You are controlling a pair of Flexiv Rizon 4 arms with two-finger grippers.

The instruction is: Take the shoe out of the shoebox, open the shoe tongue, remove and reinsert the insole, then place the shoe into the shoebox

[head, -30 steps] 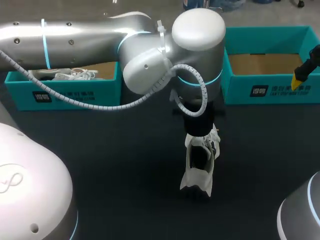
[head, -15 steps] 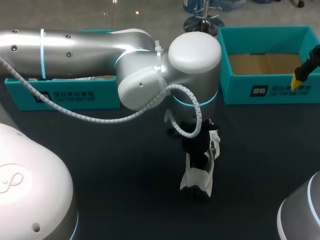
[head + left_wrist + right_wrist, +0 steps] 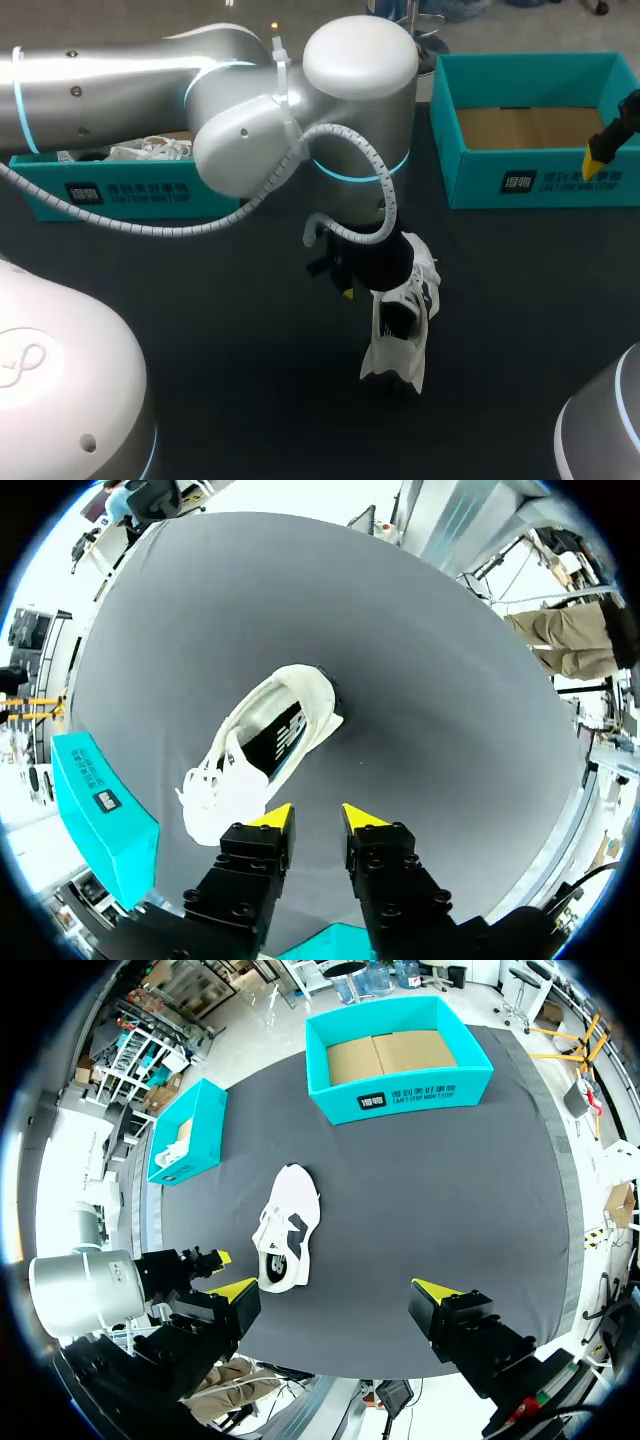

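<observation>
The shoe [image 3: 403, 322] is out of its box and lies on the desk [image 3: 250, 350], in front of the two teal boxes and well apart from both. Its long axis runs from the boxes toward the robot, with the toe and laces at the box end and the heel opening at the near end.

The left claw [image 3: 318, 820] hangs just above the laced end. Its fingers are released with only a narrow gap, and nothing is between them. Seen from that wrist, the shoe [image 3: 265, 750] lies just ahead of the claw, a little off to one finger's side and slanted across the finger line.

The right claw [image 3: 333, 1292] is spread wide and empty, up by the right box [image 3: 530, 182], well away from the shoe [image 3: 285, 1225].

The left arm is plainly nearer, so I judge the tongue is its job. It would have to drop and line up with the laces first.
</observation>
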